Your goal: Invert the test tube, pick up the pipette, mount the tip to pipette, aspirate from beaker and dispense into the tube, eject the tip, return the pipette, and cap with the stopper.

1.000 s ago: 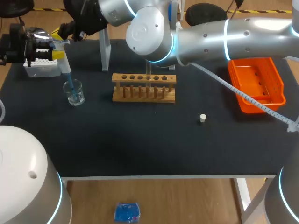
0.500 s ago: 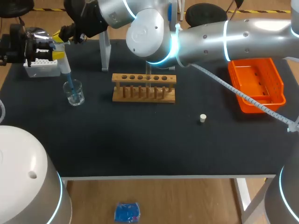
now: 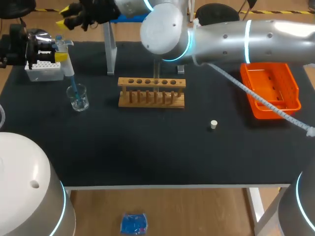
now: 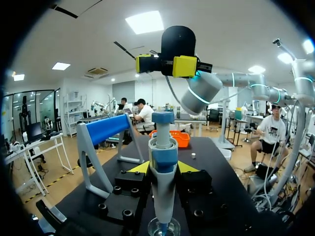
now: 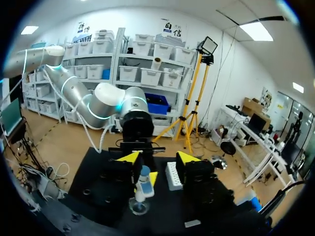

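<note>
The right arm (image 3: 236, 39) is stretched across the table. Its right claw (image 3: 64, 16) is held open and empty, straight above the plunger (image 4: 163, 118) of the pipette (image 3: 66, 64). Were that claw brought down off-centre, the plunger could be missed or the pipette knocked askew.

The wooden test tube rack (image 3: 151, 92) is set well to the side of the left claw (image 4: 163, 169). A tube is seated in it, but a dispense there might be misaimed.

The pipette is gripped upright in the left claw, with a finger pressed on each side of its body. Its blue tip (image 3: 74, 88) is dipped into the glass beaker (image 3: 78, 97) directly beneath that claw. If the pipette were carried sideways before being raised, the light beaker could be tipped. If the tip were lifted out early, air might be drawn in.

The stopper (image 3: 213, 124) lies loose, far from both claws, and could be rolled away by a careless approach.
</note>
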Robot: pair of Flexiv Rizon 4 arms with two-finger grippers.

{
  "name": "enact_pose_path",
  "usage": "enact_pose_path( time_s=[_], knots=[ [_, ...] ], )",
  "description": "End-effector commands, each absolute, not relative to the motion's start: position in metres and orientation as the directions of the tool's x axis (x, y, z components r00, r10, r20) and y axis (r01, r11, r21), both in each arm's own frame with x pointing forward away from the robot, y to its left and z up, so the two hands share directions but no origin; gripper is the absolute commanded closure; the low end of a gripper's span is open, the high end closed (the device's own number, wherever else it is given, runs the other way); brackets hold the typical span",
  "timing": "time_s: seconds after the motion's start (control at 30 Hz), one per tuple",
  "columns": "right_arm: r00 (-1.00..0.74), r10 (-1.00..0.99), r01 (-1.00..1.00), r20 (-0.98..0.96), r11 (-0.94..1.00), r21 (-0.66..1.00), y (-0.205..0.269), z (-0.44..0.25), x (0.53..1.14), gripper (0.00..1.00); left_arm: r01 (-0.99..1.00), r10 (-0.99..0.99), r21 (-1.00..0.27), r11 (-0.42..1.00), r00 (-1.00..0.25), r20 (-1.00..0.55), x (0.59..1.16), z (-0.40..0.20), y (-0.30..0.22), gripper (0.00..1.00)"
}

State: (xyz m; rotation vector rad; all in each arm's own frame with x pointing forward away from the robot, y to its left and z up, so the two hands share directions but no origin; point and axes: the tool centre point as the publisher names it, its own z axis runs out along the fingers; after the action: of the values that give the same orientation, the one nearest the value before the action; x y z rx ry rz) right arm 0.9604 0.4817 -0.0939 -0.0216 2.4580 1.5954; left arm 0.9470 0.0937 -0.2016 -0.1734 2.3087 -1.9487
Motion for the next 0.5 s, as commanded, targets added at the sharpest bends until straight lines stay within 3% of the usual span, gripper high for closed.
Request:
enact_pose_path(
  time_s=[0.03,0.5],
  knots=[
    [-0.966,0.114,-0.158,-0.230,0.444,0.882,0.402,-0.058,0.956,0.00,-0.013,-0.160,-0.986,0.167,-0.987,-0.014,0.947,-0.201,0.094,1.00],
    [-0.946,0.162,-0.177,-0.280,0.465,0.867,0.224,-0.058,0.948,0.00,-0.013,-0.160,-0.986,0.167,-0.987,-0.014,0.947,-0.201,0.094,1.00]
  ],
)
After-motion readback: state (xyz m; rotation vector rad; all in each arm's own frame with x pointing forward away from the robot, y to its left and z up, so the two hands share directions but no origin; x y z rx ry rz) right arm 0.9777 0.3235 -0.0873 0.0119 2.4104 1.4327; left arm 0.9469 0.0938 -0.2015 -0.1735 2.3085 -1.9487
